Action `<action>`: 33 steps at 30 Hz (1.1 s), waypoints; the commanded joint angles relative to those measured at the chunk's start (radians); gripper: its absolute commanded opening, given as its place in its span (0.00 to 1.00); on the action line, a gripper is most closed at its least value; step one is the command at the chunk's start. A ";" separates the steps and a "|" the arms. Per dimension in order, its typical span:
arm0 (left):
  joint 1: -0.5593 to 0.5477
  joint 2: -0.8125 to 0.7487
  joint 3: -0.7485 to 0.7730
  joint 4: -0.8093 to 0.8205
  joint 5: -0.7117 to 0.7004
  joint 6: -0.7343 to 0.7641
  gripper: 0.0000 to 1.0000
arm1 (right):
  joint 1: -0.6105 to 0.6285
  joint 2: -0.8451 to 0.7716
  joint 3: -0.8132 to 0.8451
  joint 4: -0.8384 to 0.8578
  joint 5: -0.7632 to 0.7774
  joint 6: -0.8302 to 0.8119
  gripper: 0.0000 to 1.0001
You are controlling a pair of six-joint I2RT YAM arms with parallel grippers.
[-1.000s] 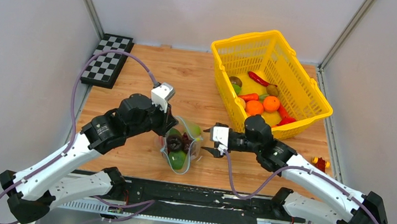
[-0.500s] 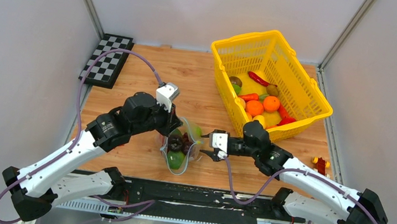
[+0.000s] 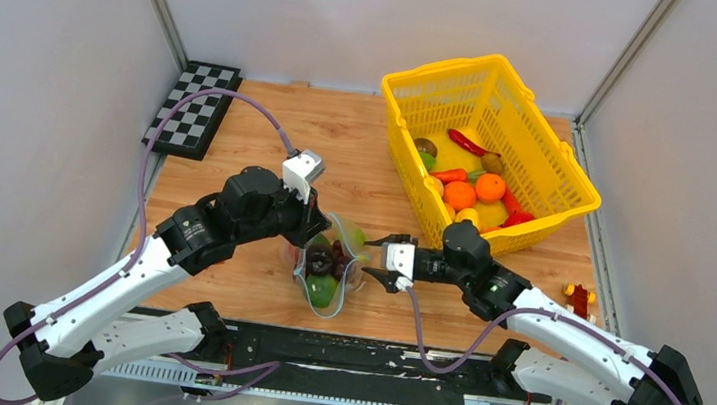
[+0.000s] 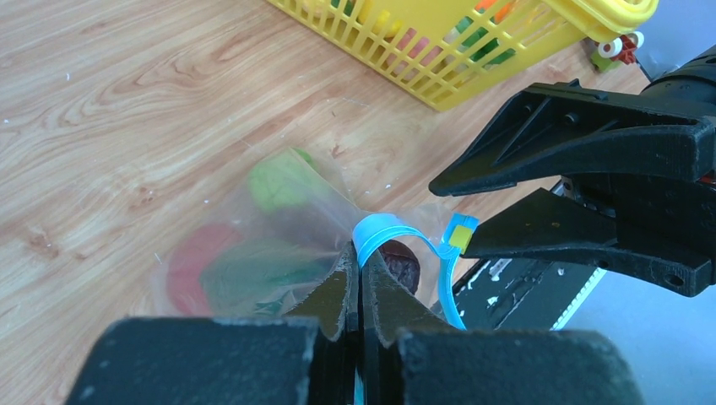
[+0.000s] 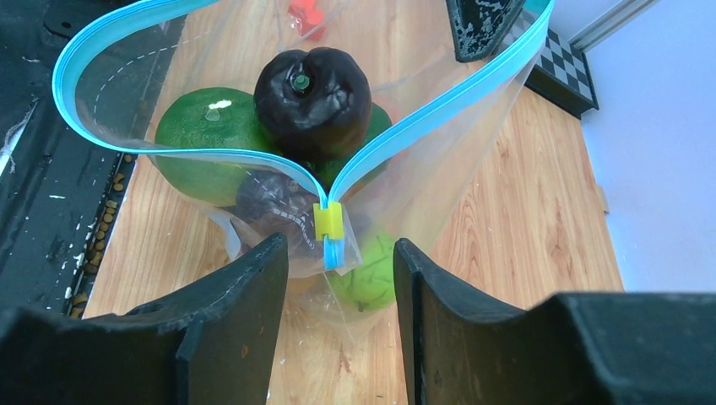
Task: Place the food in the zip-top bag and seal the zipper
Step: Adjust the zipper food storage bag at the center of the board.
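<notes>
The clear zip-top bag (image 3: 330, 260) stands open on the table between my grippers. It holds a dark purple fruit (image 5: 314, 89), a green fruit (image 5: 207, 135) and a light green one (image 5: 371, 270). The teal-blue zipper (image 5: 439, 103) gapes in a wide loop, with a yellow slider (image 5: 328, 221) at its right end. My left gripper (image 3: 308, 241) is shut on the zipper strip (image 4: 384, 226) at the bag's left end. My right gripper (image 3: 377, 257) is open at the bag's right end. In the right wrist view the right gripper (image 5: 338, 249) has a finger on each side of the slider, not touching it.
A yellow mesh basket (image 3: 495, 64) with oranges, peppers and other food stands at the back right. A folded chessboard (image 3: 194, 107) lies at the back left. A small red toy (image 3: 578, 296) lies at the right edge. A black rail (image 3: 348, 357) runs along the table's front.
My left gripper has shifted slightly right and back with the bag's edge. My right gripper has edged a little closer to the bag's right end, still open.
</notes>
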 commanded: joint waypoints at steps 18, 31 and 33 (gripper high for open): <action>0.003 -0.008 0.012 0.093 0.020 -0.042 0.00 | 0.006 0.044 -0.019 0.081 0.016 -0.018 0.24; 0.003 -0.013 0.005 0.067 -0.017 -0.032 0.00 | 0.007 0.024 -0.022 0.104 0.027 0.028 0.00; 0.003 -0.010 0.007 0.033 -0.036 -0.015 0.00 | 0.006 0.014 -0.019 0.106 0.040 0.055 0.00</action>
